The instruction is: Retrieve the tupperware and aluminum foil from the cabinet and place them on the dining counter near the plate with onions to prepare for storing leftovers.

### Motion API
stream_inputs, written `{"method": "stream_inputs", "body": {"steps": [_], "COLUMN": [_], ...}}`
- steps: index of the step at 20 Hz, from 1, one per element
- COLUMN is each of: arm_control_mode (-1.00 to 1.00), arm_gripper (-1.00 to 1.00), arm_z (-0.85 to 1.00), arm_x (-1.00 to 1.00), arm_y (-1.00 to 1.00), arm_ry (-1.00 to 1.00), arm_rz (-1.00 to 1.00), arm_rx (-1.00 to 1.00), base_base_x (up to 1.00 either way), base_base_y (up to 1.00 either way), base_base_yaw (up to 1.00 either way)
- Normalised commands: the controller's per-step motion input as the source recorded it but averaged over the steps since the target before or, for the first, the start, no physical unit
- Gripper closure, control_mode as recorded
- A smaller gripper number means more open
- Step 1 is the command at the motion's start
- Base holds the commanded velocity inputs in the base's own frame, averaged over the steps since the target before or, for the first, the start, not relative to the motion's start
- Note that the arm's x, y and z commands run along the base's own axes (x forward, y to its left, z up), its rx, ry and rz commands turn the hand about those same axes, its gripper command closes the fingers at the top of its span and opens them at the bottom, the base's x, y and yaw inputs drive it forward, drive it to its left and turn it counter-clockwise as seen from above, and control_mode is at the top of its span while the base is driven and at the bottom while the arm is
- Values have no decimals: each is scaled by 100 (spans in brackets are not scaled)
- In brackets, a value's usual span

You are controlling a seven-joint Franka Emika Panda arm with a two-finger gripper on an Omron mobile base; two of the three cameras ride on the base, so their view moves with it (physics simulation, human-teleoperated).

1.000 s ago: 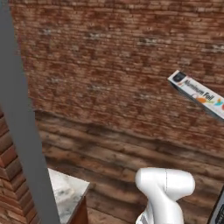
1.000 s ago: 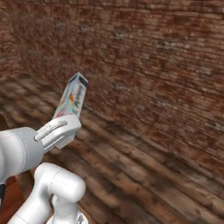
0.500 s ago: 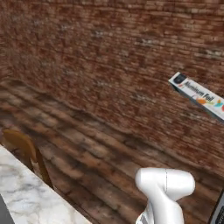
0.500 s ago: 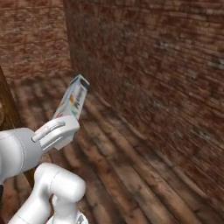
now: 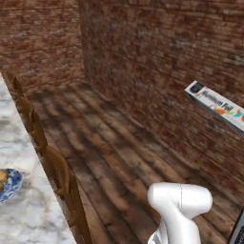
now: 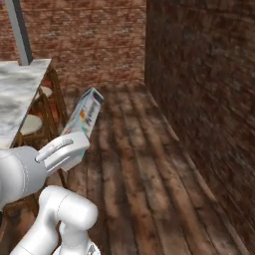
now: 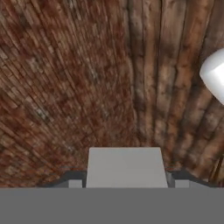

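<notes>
Brick walls and a dark plank floor take up most of what I see; the base faces a corner of the room.

Going L to R in the left base view: the dining counter [image 5: 21, 209] runs down the left edge, white-grey marble, w/ a blue-rimmed plate [image 5: 9, 183] sitting on it at the frame edge. I can't make out what's on the plate. Wooden stools [image 5: 57, 167] stand just beside the counter's near side. Further R, the aluminum foil [image 5: 217, 106] hangs in the air in front of the brick wall, dark picture end pointing left.

In the right base view the counter [image 6: 20, 94] is again at left, stools [image 6: 35, 122] tucked under its edge, a grey post rising behind it. The foil carton [image 6: 82, 122] sticks up and away from the gripper [image 6: 64, 149], tilted, well apart from the marble.

Step in hand, as I judge it: carrying the foil toward the counter, 1 of the 2 items to deliver. Next move calls for bringing the base or arm closer to the counter, swinging the carton over bare marble near the plate, lowering until it rests flat, then releasing.

Gripper: clamped on the lower end of the carton, as it looks from the right base view. The hand view has a flat grey face of the foil box [image 7: 124, 168] sitting between the 2 finger tips [image 7: 72, 180], so they're closed against its sides, not spread beyond it.
</notes>
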Motion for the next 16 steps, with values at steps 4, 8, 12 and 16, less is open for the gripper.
{"method": "stream_inputs", "body": {"steps": [4, 8, 12, 16], "arm_control_mode": [100, 100, 100, 100], "arm_gripper": [100, 100, 100, 100], "arm_z": [0, 0, 0, 0], "arm_x": [0, 0, 0, 0], "arm_y": [0, 0, 0, 0], "arm_ry": [0, 0, 0, 0], "arm_rz": [0, 0, 0, 0], "arm_rx": [0, 0, 0, 0], "base_base_x": [100, 100, 100, 100], "base_base_y": [0, 0, 0, 0], "base_base_yaw": [61, 61, 61, 63]}}
